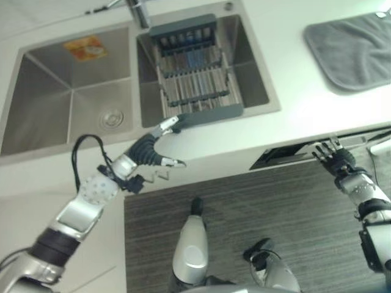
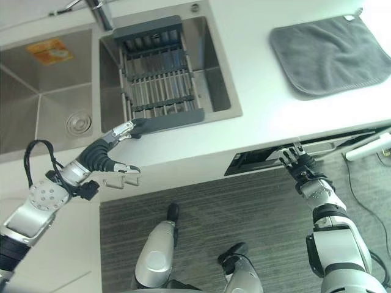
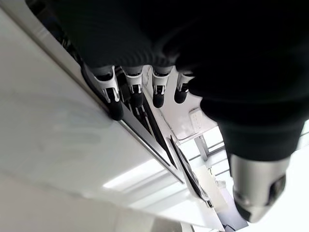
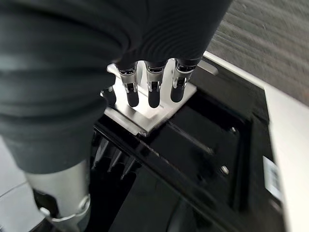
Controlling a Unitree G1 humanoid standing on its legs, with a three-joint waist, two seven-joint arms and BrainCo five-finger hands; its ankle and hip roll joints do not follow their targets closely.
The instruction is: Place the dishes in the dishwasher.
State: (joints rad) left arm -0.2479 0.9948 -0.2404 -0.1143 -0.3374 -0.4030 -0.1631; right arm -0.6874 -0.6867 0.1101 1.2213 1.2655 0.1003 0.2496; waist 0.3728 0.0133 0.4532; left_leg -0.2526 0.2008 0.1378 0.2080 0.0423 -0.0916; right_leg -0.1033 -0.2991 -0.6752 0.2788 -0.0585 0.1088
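The dishwasher door [image 1: 287, 155] under the counter stands slightly ajar, showing a dark gap along its top. My right hand [image 2: 300, 163] reaches to that top edge, and its straight fingers [image 4: 152, 94] rest on a silver plate [image 4: 161, 110] on the door's black rim [image 4: 212, 145]. A grey dish rack [image 1: 194, 73] sits in the right sink basin. My left hand [image 1: 149, 149] hovers over the counter at the rack's front edge. It is open, with its fingers [image 3: 116, 104] stretched toward the rack and its thumb apart. It holds nothing.
The left sink basin [image 1: 67, 104] has a drain [image 1: 112, 118] and an orange sticker [image 1: 85, 47]. The faucet [image 1: 137, 12] rises behind the sink. A grey towel [image 2: 327, 52] lies on the counter at the right. A white bar [image 2: 369, 148] sticks out right of the dishwasher.
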